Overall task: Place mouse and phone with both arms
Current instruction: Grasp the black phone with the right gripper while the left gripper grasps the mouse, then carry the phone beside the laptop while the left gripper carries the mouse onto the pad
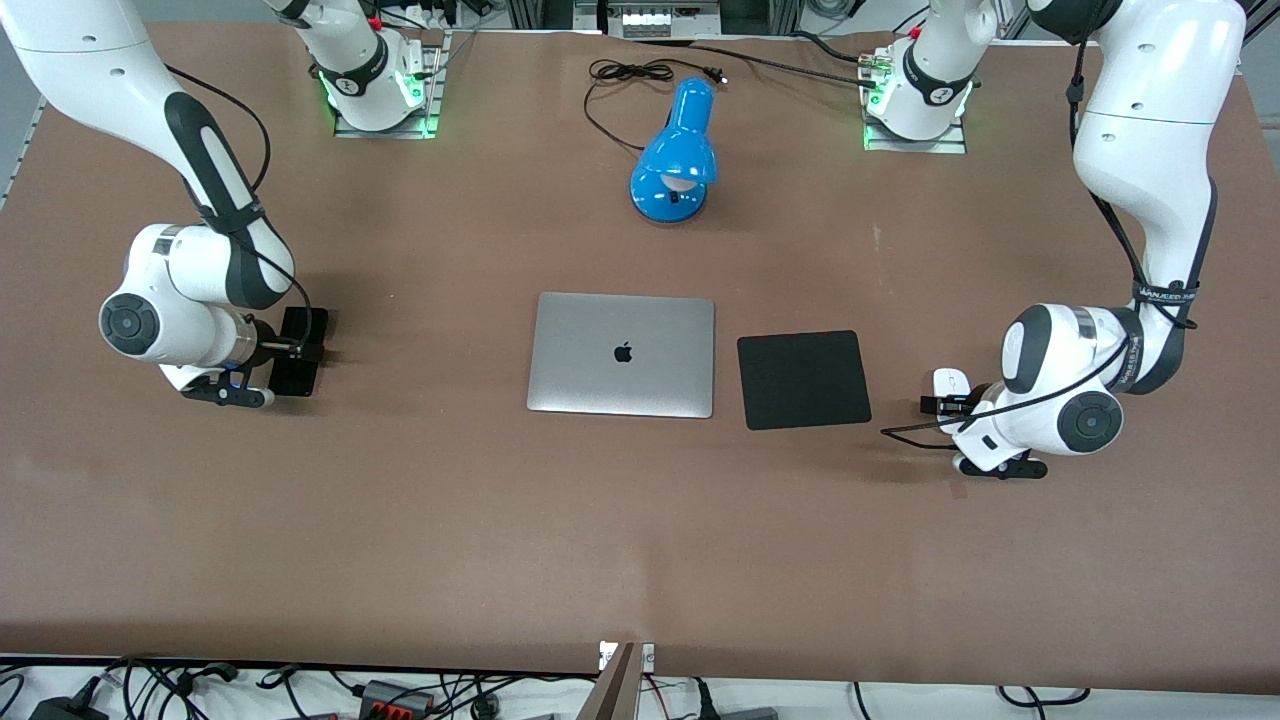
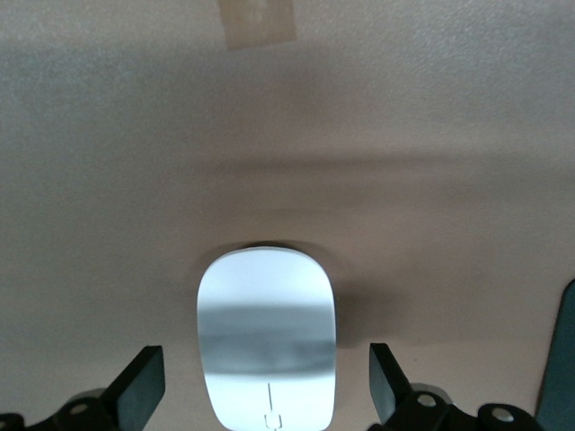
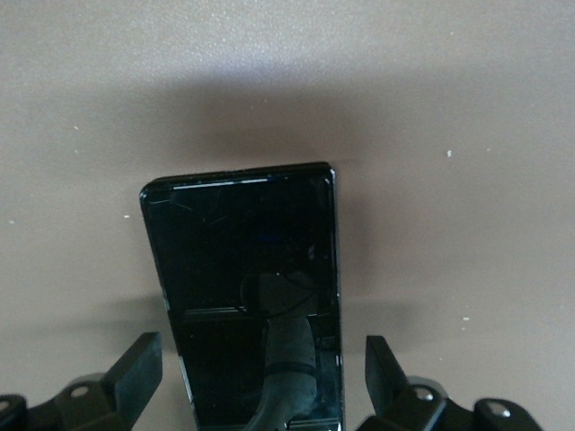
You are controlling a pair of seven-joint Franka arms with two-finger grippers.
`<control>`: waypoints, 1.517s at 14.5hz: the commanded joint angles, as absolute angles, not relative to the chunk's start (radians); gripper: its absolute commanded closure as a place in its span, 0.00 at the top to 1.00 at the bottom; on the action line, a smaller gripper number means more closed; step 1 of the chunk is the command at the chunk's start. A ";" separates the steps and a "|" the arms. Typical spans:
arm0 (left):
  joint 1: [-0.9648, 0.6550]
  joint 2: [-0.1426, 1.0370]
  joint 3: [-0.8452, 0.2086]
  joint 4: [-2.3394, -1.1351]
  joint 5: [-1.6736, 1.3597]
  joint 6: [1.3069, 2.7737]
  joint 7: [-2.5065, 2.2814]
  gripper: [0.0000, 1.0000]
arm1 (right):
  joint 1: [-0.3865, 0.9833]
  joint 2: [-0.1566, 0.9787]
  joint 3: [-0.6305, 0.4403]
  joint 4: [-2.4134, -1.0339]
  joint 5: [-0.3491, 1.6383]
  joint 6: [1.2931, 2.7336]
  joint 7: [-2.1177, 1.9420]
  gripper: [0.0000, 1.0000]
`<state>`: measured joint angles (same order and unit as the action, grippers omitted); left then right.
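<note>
Both grippers, left (image 2: 267,395) and right (image 3: 262,391), are spread around the mouse (image 2: 267,337) and phone (image 3: 247,296) near opposite worktop edges; off-centre closing could skid either.

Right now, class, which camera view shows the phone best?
The right wrist view: the phone lies large between the right gripper's open fingers. The front view shows only a small dark shape by the gripper. The left wrist view misses it.

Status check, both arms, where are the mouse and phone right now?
Left gripper open, fingers either side of the mouse. Right gripper open, straddling the phone. Both items on the table, nothing blocking.
</note>
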<state>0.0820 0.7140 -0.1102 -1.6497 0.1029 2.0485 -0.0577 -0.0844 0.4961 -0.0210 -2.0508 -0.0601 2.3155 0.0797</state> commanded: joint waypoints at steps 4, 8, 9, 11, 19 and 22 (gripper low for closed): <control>0.095 0.675 -0.118 -1.697 0.121 2.056 -0.049 0.93 | -0.089 0.512 -0.011 -2.054 -0.066 2.333 0.089 1.00; 0.097 0.675 -0.118 -1.697 0.120 2.054 -0.049 0.74 | -0.087 0.520 -0.009 -2.051 -0.066 2.333 0.091 1.00; 0.095 0.675 -0.118 -1.697 0.120 2.052 -0.049 0.69 | -0.087 0.519 -0.008 -2.051 -0.066 2.333 0.091 1.00; 0.097 0.675 -0.118 -1.697 0.120 2.052 -0.049 0.62 | -0.087 0.520 -0.008 -2.051 -0.066 2.333 0.086 0.96; 0.094 0.663 -0.129 -1.674 0.112 1.978 -0.061 0.52 | -0.083 0.509 -0.008 -2.052 -0.067 2.310 0.083 0.12; 0.075 0.629 -0.179 -1.619 0.112 1.878 -0.066 0.52 | -0.083 0.457 -0.002 -2.037 -0.067 2.283 0.038 0.11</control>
<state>0.0853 0.6731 -0.1392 -1.6465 0.1028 1.9527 -0.0584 -0.0818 0.5080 -0.0116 -2.0419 -0.0598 2.3163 0.0649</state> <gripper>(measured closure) 0.370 0.216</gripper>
